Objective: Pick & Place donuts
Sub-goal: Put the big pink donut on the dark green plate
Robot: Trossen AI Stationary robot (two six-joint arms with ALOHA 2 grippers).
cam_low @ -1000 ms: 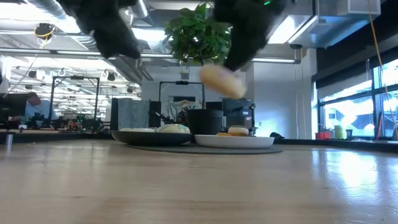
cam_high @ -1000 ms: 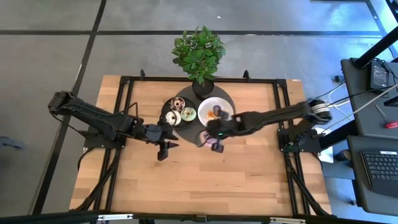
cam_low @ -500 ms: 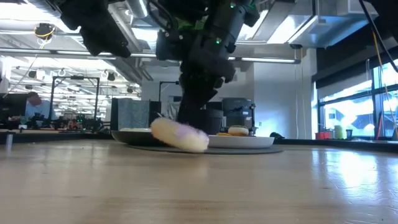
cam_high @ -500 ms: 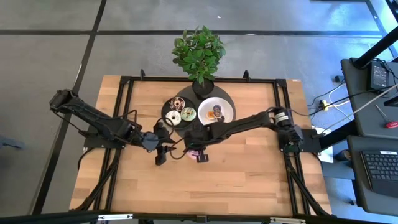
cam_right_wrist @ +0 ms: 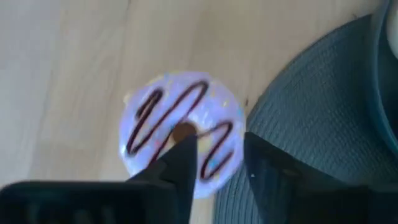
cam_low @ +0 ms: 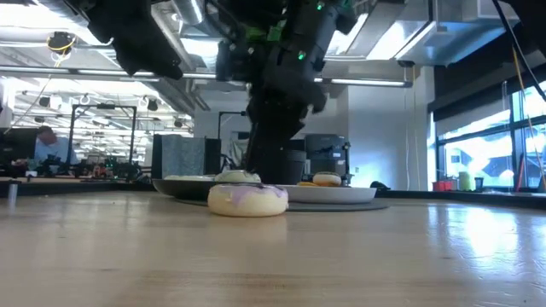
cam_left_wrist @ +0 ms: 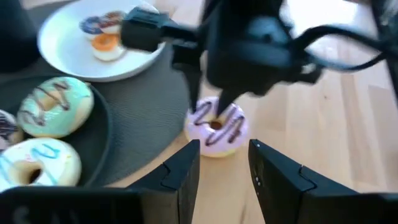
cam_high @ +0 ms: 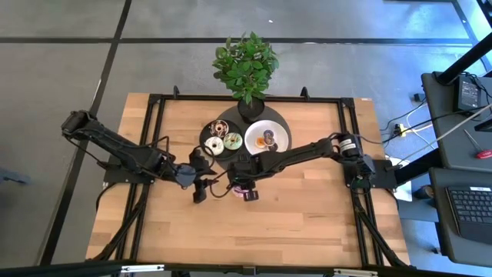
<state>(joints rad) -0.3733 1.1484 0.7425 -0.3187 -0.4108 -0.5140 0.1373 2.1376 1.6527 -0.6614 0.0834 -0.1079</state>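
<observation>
One pink donut (cam_right_wrist: 181, 132) lies flat on table (cam_high: 307, 215) — hole upward

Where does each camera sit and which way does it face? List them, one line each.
High: above the table, looking straight down; both arms show.
Low: at tabletop height, looking level at the pink donut; arms hang above.
Left wrist: behind the left gripper, facing that donut.
Right wrist: over the donut, behind the right gripper.
Shared: the donut.

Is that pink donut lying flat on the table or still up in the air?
Flat on the table. In the low view the pink donut rests on the wood, beside the mat, with the right pincer just above it.
</observation>
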